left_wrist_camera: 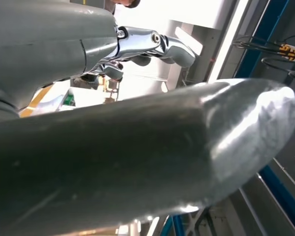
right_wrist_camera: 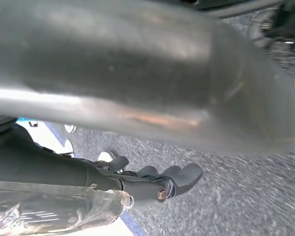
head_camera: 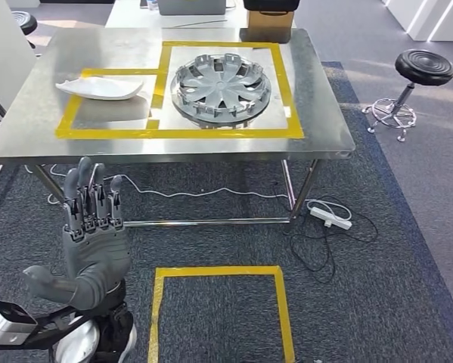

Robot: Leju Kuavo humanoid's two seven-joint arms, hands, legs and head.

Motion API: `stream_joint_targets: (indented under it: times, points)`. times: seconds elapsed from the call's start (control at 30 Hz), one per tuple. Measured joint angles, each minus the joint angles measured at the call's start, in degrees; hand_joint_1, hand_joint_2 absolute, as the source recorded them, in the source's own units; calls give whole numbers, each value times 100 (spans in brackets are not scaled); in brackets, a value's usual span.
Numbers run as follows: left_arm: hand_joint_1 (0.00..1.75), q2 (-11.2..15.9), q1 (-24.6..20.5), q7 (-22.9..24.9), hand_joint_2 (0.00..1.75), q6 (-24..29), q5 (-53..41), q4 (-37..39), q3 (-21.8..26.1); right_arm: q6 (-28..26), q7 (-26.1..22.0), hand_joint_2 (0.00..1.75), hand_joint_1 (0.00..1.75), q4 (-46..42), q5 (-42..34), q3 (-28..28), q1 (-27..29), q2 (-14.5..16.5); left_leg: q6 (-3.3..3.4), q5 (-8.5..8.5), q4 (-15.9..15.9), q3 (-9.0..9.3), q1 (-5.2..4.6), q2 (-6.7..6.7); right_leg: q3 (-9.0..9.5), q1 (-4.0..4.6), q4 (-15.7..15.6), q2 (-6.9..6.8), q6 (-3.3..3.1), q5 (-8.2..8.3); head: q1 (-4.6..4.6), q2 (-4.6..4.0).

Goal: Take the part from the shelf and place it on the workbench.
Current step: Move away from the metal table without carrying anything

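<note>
A silver wheel cover [head_camera: 221,88] lies flat inside the right yellow-taped square of the steel workbench [head_camera: 321,113]. Left of it, a white curved part [head_camera: 101,88] rests in the smaller taped rectangle. My left hand [head_camera: 92,234] is raised low in front of the bench's near edge, well short of both parts, fingers straight and thumb out, holding nothing. The left wrist view has its thick thumb [left_wrist_camera: 157,147] and its fingers [left_wrist_camera: 157,42] spread apart. My right hand [right_wrist_camera: 138,78] hangs over the carpet, its dark fingers [right_wrist_camera: 168,179] away from the thumb, with nothing held.
A black stool [head_camera: 423,68] stands right of the bench. A power strip [head_camera: 329,217] and cables lie under the bench. A yellow taped square [head_camera: 221,271] marks the carpet in front. A cardboard box [head_camera: 269,26] sits behind the bench.
</note>
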Motion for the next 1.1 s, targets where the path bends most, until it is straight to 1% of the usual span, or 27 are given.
stream_joint_targets:
  times: [0.03, 0.07, 0.1, 0.13, 0.17, 0.2, 0.27, 0.3, 0.33, 0.37, 0.43, 0.47, 0.5, 0.53, 0.57, 0.63, 0.67, 0.7, 0.77, 0.83, 0.87, 0.93, 0.97, 1.0, 1.03, 1.07, 1.1]
  points:
    - [0, 1, 0, 0, 0, 7, -2, 0, 0, 0, -3, 0, 0, 0, 1, -1, -2, 0, -10, 69, 5, -90, -1, -1, 159, 0, -71, 0, -6, 140, 2, 0]
    - [0, 1, 0, -1, 0, 14, -4, 0, 0, 0, -5, 0, 0, 0, 1, -2, -6, 0, -25, 134, 9, -167, -1, -3, 419, 0, -343, 0, -18, 297, 2, 0]
    - [0, 0, 0, -1, 0, 20, -6, 0, -1, -1, -8, 0, 0, 0, 2, -4, -15, 0, -46, 194, 15, -228, -4, -7, 757, 1, -761, 2, -35, 365, 3, 0]
    - [0, -1, -1, -1, 0, 25, -7, 0, -2, -4, -10, 0, 0, -1, 2, -5, -29, 0, -72, 248, 21, -272, -11, -8, 1094, 5, -1225, 8, -53, 352, 2, 0]
    - [0, -2, -2, -1, 0, 32, -12, 0, -3, -9, -13, 0, 0, -1, 2, -5, -43, 0, -102, 303, 22, -291, -17, -7, 1325, 12, -1575, 16, -72, 299, -2, 0]
    - [0, -3, -4, -1, 0, 37, -18, 0, -5, -14, -14, 0, 0, -2, 2, -6, -53, 1, -133, 355, 20, -302, -20, -3, 1447, 23, -1788, 25, -97, 236, -1, 0]
    - [0, -2, 0, -1, 0, 42, -29, 0, -7, -20, -16, 0, 0, -2, 1, -7, -56, 2, -199, 445, 5, -328, -13, 0, 1392, 30, -1842, 25, -178, 288, -1, 0]
    - [0, 0, 4, -1, 0, 43, -31, 0, -7, -20, -15, 0, 0, -1, 1, -8, -56, 4, -232, 394, 33, -369, -7, -2, 1341, 26, -1837, 15, -229, 342, -2, 0]
    - [0, 2, 8, -1, 0, 44, -31, 0, -7, -20, -13, 0, 0, -1, 0, -9, -56, 5, -264, 226, 154, -436, -4, -6, 1277, 17, -1841, 2, -279, 413, -15, 0]
    - [0, 4, 9, -1, 0, 45, -31, 0, -7, -20, -11, 0, 0, -1, 0, -10, -57, 7, -292, -45, 398, -530, 1, -9, 1200, 8, -1843, -10, -317, 492, -28, 0]
    - [0, 12, 10, -1, 0, 46, -31, 0, -7, -20, -10, 0, 0, -2, 1, -10, -52, 7, -333, -639, 1172, -740, 5, -10, 1019, 10, -1835, -18, -349, 642, -48, 0]
    - [0, 18, 12, -1, 0, 46, -31, 0, -6, -20, -10, 0, 0, -2, 2, -10, -47, 7, -344, -779, 1516, -801, 5, -10, 926, 10, -1830, -20, -348, 710, -47, 0]
    - [0, 24, 13, -1, 0, 46, -31, 0, -6, -20, -10, 0, 0, -2, 2, -10, -42, 7, -348, -779, 1712, -790, 5, -10, 834, 10, -1826, -23, -343, 777, -48, 0]
    - [0, 29, 14, -1, 0, 46, -31, 0, -5, -20, -10, 0, 0, -2, 2, -10, -39, 7, -344, -665, 1707, -686, 5, -10, 746, 10, -1824, -25, -337, 841, -48, 0]
    - [0, 32, 14, -1, 0, 51, -33, 0, -5, -20, -11, 0, 0, -2, 2, -10, -38, 7, -334, -504, 1498, -482, 5, -10, 662, 9, -1822, -24, -328, 904, -49, 0]
    - [0, 32, 10, -1, 0, 60, -39, -3, -8, -20, -18, 0, 0, -2, 5, -11, -38, 7, -299, -334, 683, 136, 2, -11, 526, 17, -1813, -17, -290, 1011, -49, 0]
    - [0, 29, 6, -1, 0, 63, -38, -6, -11, -21, -22, 0, 0, -2, 9, -11, -35, 7, -270, -357, 275, 408, -1, -13, 475, 25, -1807, -15, -264, 1065, -46, 0]
    - [0, 27, 5, -1, 0, 63, -34, -9, -15, -22, -27, 0, 0, -2, 12, -12, -32, 7, -241, -407, -6, 577, -9, -14, 438, 32, -1806, -17, -236, 1116, -45, 0]
    - [0, 27, 14, -1, 0, 76, -32, -11, -19, -25, -33, 0, 0, -2, 16, -13, -23, 7, -169, -434, -183, 636, -18, -15, 392, 27, -1816, -21, -181, 1198, -43, 0]
    - [0, 26, 28, -1, 0, 115, -39, -10, -19, -28, -37, 0, 0, -2, 15, -13, -12, 7, -93, -379, -183, 601, -7, -6, 312, 11, -1678, -15, -119, 1086, -29, 0]
    - [0, 23, 34, -1, 0, 138, -33, -8, -18, -32, -45, 0, 0, -2, 11, -13, -9, 7, -57, -351, -189, 589, 3, 1, 212, 4, -1434, -12, -89, 922, -16, 0]
    - [0, 22, 61, 18, 0, 179, 14, 31, -8, -48, -83, 0, 0, -1, 2, -17, -4, 7, -24, -314, -184, 553, 1, 10, -82, -5, -636, -11, -38, 505, 11, 0]
    - [0, 24, 84, 58, 0, 197, 58, 86, 8, -66, -120, 0, 0, -2, -2, -22, 0, 7, -20, -301, -179, 537, 0, 12, -202, -8, -280, -11, -23, 366, 12, 0]
    - [0, 26, 110, 117, 0, 210, 111, 179, 36, -93, -167, 0, 0, -1, -5, -29, 5, 7, -21, -291, -173, 525, -1, 11, -233, -8, -107, -11, -17, 327, 12, 0]
    - [0, 29, 137, 188, 0, 219, 162, 302, 74, -124, -220, 0, 0, -1, -9, -38, 10, 7, -22, -287, -167, 520, -1, 8, -150, -8, -176, -11, -20, 394, 12, 0]
    - [0, 31, 163, 262, 0, 226, 210, 459, 127, -162, -280, 0, 0, -1, -13, -48, 13, 7, -26, -288, -161, 523, -1, 4, 41, -9, -467, -11, -30, 545, 12, 0]
    - [0, 30, 182, 329, 0, 246, 240, 651, 192, -206, -346, 0, 0, -1, -13, -57, 11, 7, -35, -293, -156, 531, 0, 0, 291, -8, -898, -11, -43, 700, 12, 0]
